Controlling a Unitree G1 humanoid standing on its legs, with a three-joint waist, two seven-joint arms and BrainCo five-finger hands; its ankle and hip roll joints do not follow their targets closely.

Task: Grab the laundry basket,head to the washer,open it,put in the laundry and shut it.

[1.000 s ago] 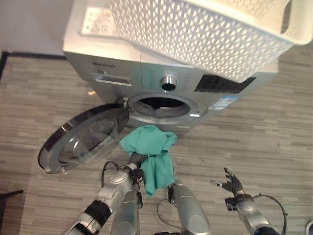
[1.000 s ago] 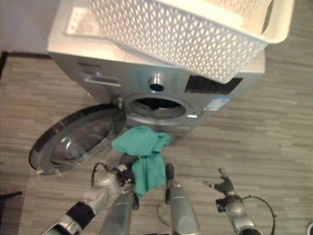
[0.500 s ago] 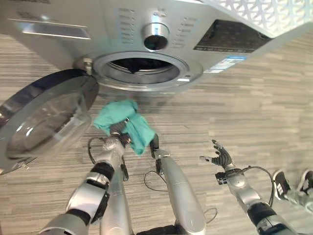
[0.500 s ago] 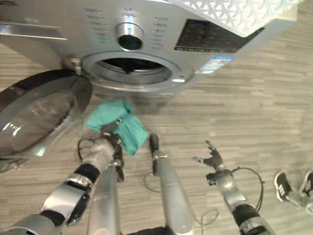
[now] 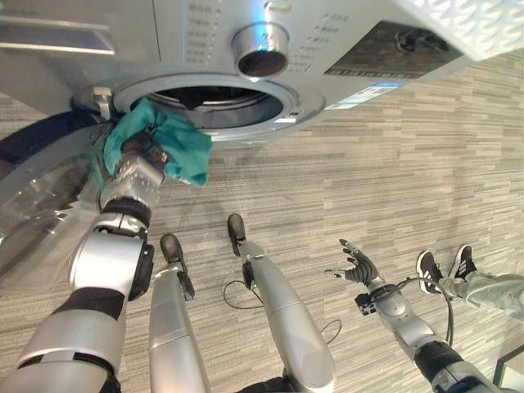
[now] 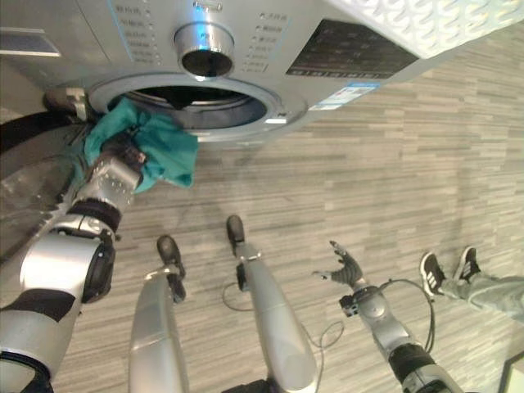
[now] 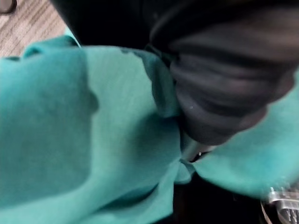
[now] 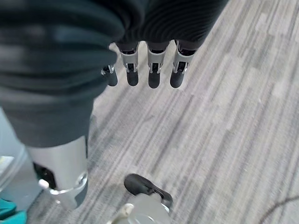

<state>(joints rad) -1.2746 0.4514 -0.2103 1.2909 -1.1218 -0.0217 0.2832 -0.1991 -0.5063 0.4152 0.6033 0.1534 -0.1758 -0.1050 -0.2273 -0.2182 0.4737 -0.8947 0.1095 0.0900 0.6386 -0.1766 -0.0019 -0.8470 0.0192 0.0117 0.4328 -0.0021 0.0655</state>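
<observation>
While the left hand point(image 5: 141, 155) clenches the teal cloth point(image 5: 176, 143), the bunched cloth hangs at the left rim of the washer opening point(image 5: 214, 105), draping downward past the hand; the right hand point(image 5: 354, 267) is spread open above the floor point(image 5: 409, 180).

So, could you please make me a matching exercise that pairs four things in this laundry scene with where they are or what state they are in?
Things:
1. teal cloth
2. washer door
3. right hand
4. laundry basket

States:
A. resting on top of the washer
B. swung open to the robot's left
C. open, holding nothing, above the floor
D. gripped by the left hand at the drum opening's rim

Pairs: 1-D, 2-B, 3-C, 4-A
</observation>
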